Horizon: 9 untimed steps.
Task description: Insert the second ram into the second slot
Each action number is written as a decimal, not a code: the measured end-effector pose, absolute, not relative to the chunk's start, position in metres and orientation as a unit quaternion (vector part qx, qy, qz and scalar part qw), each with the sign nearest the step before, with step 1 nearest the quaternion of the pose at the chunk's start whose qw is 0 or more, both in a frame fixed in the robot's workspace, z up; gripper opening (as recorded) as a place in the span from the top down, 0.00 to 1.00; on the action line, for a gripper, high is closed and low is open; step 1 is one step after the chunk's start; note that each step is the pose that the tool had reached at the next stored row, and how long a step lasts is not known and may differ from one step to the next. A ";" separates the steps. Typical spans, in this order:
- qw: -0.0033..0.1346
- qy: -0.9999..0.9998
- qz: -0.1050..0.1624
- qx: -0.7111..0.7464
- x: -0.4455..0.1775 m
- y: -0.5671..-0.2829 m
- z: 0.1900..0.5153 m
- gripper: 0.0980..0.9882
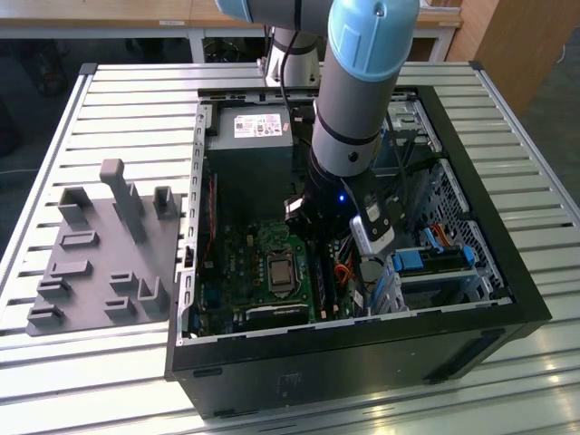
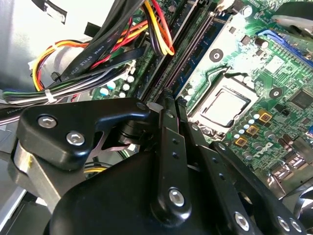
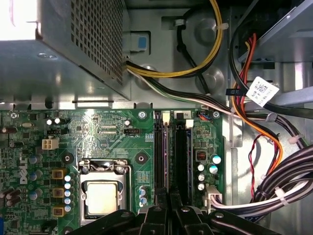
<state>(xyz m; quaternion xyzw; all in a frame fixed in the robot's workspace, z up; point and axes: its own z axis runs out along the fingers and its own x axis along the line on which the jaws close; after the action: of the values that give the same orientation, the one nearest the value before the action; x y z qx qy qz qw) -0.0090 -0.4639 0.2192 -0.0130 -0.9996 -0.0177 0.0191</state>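
First wrist view: hand [image 3: 167, 196] over memory slots [image 3: 182, 152], fingers [image 3: 160, 198] together.

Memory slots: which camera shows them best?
The first wrist view: the memory slots run straight and unobstructed for most of their length. The second wrist view shows them slanted, their near end behind the hand. The exterior view shows narrow dark strips beside the arm.

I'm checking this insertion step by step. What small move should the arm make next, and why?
Likely a slow, straight push down toward the board. In the first wrist view the gripper hangs right over the two black slots, lined up with their length. What it holds, I cannot tell, so confirm that first.
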 end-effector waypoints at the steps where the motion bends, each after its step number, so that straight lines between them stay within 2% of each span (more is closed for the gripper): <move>1: 0.019 -1.000 -0.018 -0.013 -0.009 -0.464 0.219 0.96; 9: 0.022 -1.000 -0.017 -0.013 -0.009 -0.464 0.220 0.96</move>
<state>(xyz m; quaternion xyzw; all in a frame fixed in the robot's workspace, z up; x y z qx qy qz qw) -0.0091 -0.4639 0.2195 -0.0131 -0.9995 -0.0168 0.0218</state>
